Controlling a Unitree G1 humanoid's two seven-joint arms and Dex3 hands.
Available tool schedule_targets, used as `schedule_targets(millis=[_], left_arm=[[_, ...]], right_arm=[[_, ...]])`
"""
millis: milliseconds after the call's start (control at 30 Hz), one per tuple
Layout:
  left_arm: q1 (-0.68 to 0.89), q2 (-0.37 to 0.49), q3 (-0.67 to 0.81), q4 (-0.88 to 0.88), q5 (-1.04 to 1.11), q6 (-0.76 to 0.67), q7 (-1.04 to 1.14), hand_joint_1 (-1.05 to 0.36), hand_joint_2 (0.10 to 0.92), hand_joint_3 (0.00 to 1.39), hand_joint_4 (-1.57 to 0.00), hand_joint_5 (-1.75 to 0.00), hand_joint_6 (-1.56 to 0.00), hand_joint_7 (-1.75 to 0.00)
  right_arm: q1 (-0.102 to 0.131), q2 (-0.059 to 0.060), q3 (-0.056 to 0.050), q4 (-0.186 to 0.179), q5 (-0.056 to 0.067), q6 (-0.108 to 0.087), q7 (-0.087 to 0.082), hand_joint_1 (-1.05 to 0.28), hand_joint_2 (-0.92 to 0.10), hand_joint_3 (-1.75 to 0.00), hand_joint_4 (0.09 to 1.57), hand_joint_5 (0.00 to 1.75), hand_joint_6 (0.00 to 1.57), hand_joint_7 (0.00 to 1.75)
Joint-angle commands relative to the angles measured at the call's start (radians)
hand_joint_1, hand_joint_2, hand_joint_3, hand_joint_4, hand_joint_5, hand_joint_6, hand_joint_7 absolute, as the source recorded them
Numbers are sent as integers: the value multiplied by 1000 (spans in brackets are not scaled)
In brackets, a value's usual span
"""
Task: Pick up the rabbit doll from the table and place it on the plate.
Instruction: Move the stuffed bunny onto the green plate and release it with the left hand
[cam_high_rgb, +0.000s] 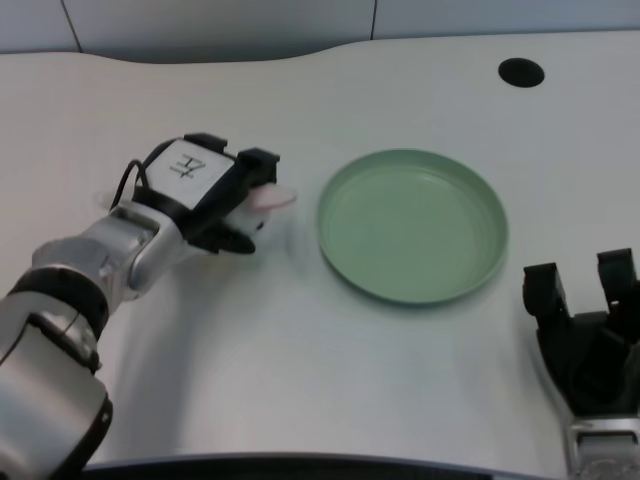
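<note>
With our black left hand (215, 195) clamped around the small white-and-pink rabbit doll (268, 203), we should lift clear before crossing to the round green plate (412, 224).

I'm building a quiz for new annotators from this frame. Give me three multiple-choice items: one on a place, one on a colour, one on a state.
1. Where is the rabbit doll?
A. on the plate
B. left of the plate, under the left hand
C. beside the right hand

2. What colour is the plate?
A. green
B. red
C. blue

3. What is on the plate?
A. the doll
B. a cup
C. nothing

Answers:
1 B: the left hand covers the doll on the table, left of the plate.
2 A: the plate is pale green.
3 C: its whole surface shows bare.
</note>
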Motion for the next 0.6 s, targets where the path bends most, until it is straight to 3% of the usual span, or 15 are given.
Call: schedule_targets(millis=[33,200,400,500,600], left_arm=[[-50,-11,15,-29,-22,-58,43,-367,921,176,-674,-1746,-503,-1677],[-95,-30,43,-48,-53,-138,91,-423,921,242,-689,-1746,-474,-1742],[-134,-60,57,-57,-65,-197,128,-423,921,231,-747,-1746,-518,-1705],[-152,-120,86,-51,-112,-237,83,-397,921,210,-760,-1746,-525,-1718],[-156,-188,111,-39,-150,-254,46,-403,921,209,-790,-1746,-533,-1726]], right_arm=[[29,10,-6,43,8,16,-2,-583,-921,-168,783,1746,587,1746],[12,2,-7,62,9,17,1,-587,-921,-159,781,1746,593,1725],[-2,1,-13,85,7,2,8,-585,-921,-163,779,1746,600,1704],[-4,17,-13,75,9,1,-2,-582,-921,-149,788,1746,614,1703],[-3,29,-14,73,12,2,5,-584,-921,-146,782,1746,601,1737]])
